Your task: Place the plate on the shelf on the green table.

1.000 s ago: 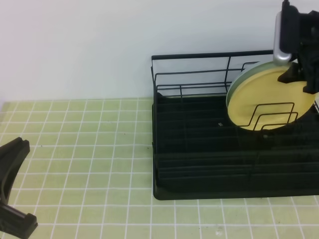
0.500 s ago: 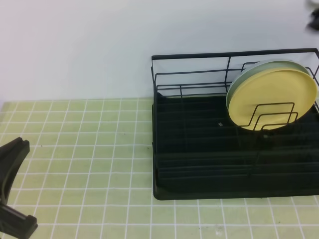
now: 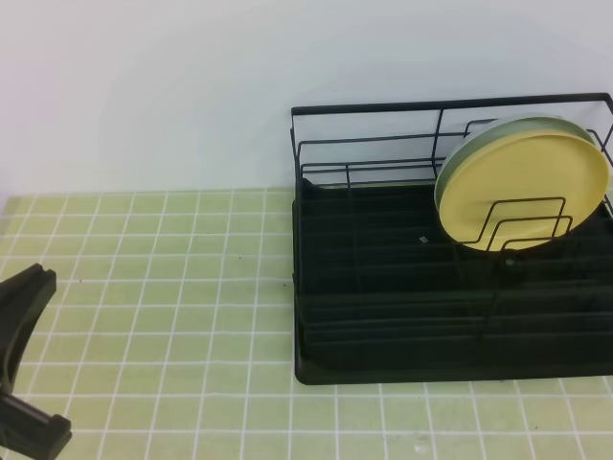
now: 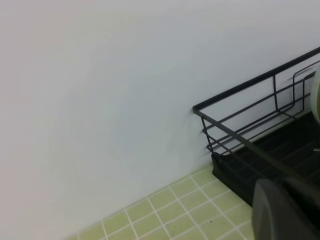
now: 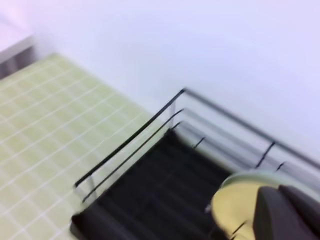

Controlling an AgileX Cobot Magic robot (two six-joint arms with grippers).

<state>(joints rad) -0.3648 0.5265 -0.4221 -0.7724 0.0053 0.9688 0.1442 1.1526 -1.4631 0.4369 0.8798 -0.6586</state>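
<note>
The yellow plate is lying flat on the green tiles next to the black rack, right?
No. The yellow plate stands on edge inside the black rack, leaning in its wire loops, not flat on the green tiles. The exterior high view shows it.

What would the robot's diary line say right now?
plate: upright in shelf | left gripper: shut, idle | right gripper: shut, empty

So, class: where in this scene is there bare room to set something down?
The green table lies bare left of the shelf, and the shelf's left tray half is open. Its right end is crowded by the plate among wire loops.
</note>
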